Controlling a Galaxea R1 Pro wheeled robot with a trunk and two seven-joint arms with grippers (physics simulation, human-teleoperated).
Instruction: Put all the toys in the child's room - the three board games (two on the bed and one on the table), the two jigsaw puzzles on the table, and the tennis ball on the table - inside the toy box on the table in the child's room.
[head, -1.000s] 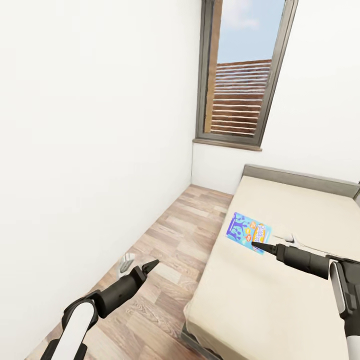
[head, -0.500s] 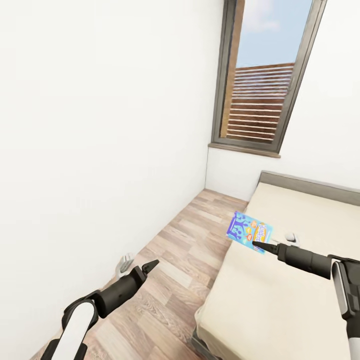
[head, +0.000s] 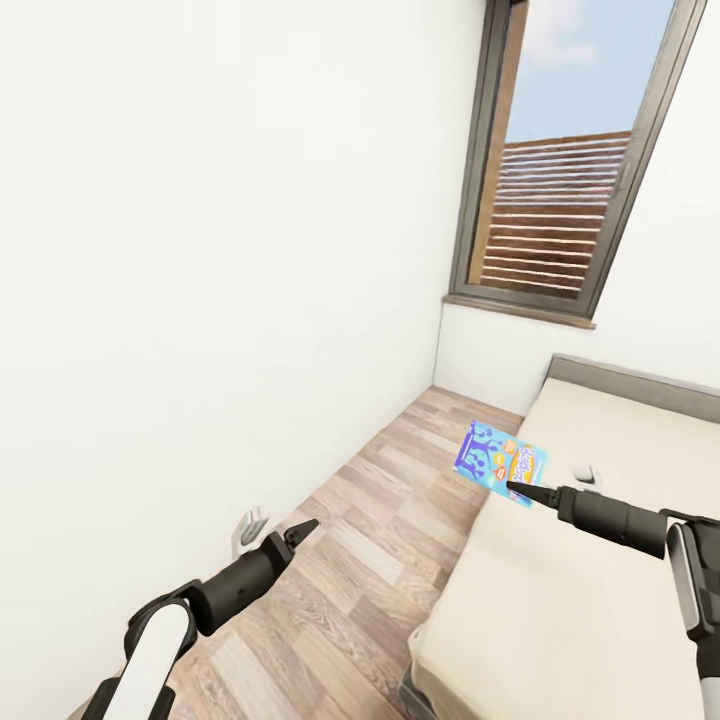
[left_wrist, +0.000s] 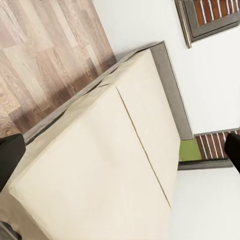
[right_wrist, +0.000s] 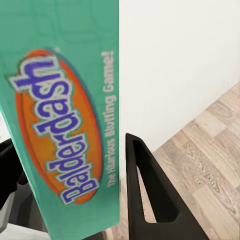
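Observation:
My right gripper (head: 520, 490) is shut on a light blue board game (head: 498, 463), which it holds up in the air over the near edge of the bed (head: 600, 610). In the right wrist view the box (right_wrist: 65, 125) is teal with an orange "Balderdash" oval, and one dark finger (right_wrist: 145, 195) lies against its edge. My left gripper (head: 300, 530) hangs open over the wood floor (head: 380, 520), its fingers (left_wrist: 10, 157) far apart at the rims of the left wrist view. The cream bed cover (left_wrist: 100, 170) lies ahead of it.
A white wall (head: 200, 300) runs close along the left. A tall dark-framed window (head: 570, 190) stands behind the bed's head. The small white things seen against the bed and the floor are parts of my own grippers.
The whole view has swung, so the bed and window have slid to the right in the picture. Both arms keep their pose, and the board game stays in the right gripper.

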